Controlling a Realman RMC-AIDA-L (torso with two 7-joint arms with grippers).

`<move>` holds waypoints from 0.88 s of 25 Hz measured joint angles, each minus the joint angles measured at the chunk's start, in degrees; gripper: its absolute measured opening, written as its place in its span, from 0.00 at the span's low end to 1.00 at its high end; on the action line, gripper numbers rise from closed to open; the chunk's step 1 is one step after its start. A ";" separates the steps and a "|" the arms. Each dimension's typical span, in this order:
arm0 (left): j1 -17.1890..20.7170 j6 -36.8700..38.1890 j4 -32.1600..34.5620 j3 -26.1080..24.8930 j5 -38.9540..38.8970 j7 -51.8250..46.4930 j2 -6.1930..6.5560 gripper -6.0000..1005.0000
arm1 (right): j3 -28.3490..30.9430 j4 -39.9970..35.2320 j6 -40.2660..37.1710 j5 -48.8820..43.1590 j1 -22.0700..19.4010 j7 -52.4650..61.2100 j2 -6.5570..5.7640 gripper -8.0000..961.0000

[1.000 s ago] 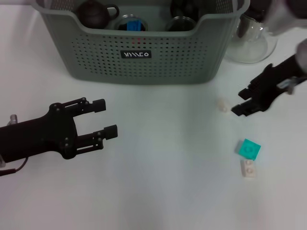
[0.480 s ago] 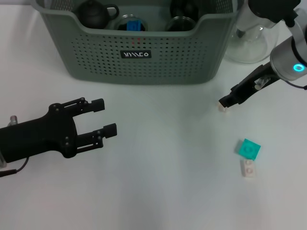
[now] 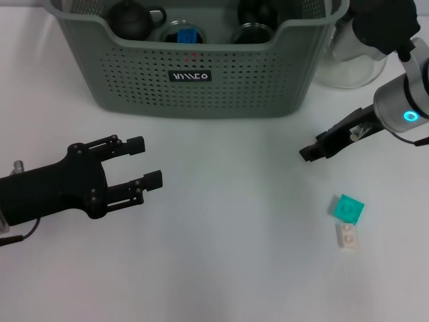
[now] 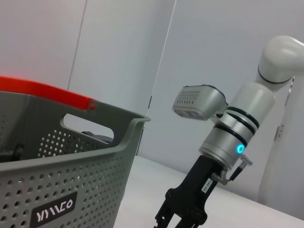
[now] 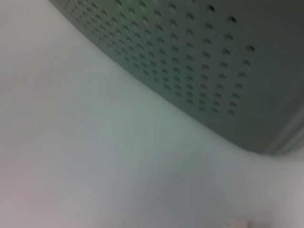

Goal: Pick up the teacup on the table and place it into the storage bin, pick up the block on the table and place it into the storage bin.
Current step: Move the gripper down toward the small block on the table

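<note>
Reaching low over the worktop (image 3: 221,268), the right claw (image 3: 310,152) sits where a small pale block lay — whether it pinches anything I cannot tell. Teal block (image 3: 348,208) and cream block (image 3: 347,236) lie nearby: light, stiff, best nipped across flat sides. The storage bin (image 3: 201,87) stands behind; the left claw (image 3: 146,162) hovers spread.
</note>
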 joint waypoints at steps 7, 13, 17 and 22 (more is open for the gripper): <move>0.00 0.06 0.00 -0.38 -0.04 0.00 -0.03 0.72 | -0.41 1.86 2.60 -0.09 0.04 -0.07 0.02 0.51; -0.15 0.13 -0.08 -0.59 -0.06 0.00 -0.04 0.72 | -0.53 1.90 3.64 -0.98 -0.16 0.11 -0.05 0.51; -0.21 0.12 -0.15 -0.60 -0.06 0.00 -0.04 0.72 | -0.54 1.93 4.06 -1.65 -0.25 0.44 -0.07 0.51; -0.25 0.07 -0.18 -0.60 -0.06 0.00 -0.04 0.72 | -0.20 1.93 4.13 -1.67 -0.38 0.58 -0.07 0.49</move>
